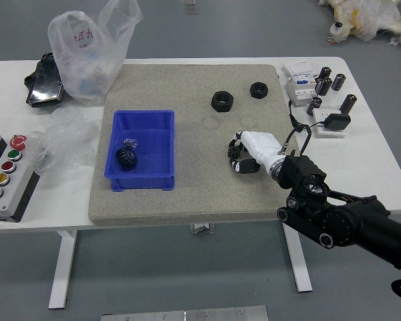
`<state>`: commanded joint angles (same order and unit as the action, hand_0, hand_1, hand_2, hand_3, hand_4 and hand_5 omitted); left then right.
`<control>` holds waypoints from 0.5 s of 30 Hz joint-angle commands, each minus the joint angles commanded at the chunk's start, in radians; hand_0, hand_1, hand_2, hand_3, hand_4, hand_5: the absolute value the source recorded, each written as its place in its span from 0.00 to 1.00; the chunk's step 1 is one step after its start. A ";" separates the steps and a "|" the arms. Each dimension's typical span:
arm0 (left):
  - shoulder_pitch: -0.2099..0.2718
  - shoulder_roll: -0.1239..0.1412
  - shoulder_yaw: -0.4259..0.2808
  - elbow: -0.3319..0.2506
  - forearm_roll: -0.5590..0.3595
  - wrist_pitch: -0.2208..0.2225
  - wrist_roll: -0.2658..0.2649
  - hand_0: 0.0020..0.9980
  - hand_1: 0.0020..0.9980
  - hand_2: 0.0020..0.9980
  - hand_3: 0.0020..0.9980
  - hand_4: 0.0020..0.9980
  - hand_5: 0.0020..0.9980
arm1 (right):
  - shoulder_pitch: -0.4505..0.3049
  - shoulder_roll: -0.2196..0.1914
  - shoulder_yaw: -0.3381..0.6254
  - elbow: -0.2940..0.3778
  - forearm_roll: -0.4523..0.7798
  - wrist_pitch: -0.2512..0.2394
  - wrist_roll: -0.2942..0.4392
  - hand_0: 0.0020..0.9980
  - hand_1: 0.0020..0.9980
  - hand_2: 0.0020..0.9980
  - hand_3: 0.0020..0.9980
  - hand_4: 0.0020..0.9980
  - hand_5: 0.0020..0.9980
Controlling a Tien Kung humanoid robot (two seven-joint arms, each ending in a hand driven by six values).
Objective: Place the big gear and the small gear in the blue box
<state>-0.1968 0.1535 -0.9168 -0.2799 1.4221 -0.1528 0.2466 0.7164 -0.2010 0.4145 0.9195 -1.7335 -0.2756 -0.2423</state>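
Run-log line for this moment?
right hand: over mat | left hand: out of view | blue box: dark ribbed part, small silvery part inside | black rings: two on mat

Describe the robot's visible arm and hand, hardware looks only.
Right arm: glossy black, rounded segments, round joint caps with pale rims. Silvery collar at the wrist. Right hand: smooth white shell over the back, black parts beyond. Thin black cable loops off the arm. Left arm's out of view.

Ok so the right arm (351,219) is stretched in from the side, and the right hand (260,148) is held with its fingers (234,146) kinda curled inward.
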 joint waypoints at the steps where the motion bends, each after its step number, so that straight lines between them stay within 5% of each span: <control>1: 0.000 0.000 0.000 0.000 0.000 0.000 0.000 0.71 0.55 0.55 0.67 0.70 0.49 | 0.000 0.000 0.000 0.000 0.001 -0.002 0.002 0.32 0.52 0.40 0.51 0.52 0.03; 8: -0.001 -0.002 0.001 -0.001 -0.003 -0.001 -0.001 0.71 0.55 0.55 0.67 0.70 0.49 | -0.001 -0.006 0.007 0.015 0.005 -0.019 0.017 0.32 0.52 0.40 0.51 0.48 0.01; 15: 0.001 0.001 -0.004 -0.001 0.002 0.000 0.000 0.71 0.55 0.55 0.67 0.69 0.50 | 0.015 -0.020 0.029 0.146 -0.051 -0.026 0.011 0.32 0.52 0.40 0.52 0.49 0.01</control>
<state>-0.1954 0.1544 -0.9207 -0.2806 1.4241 -0.1531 0.2464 0.7317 -0.2211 0.4437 1.0656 -1.7841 -0.3020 -0.2311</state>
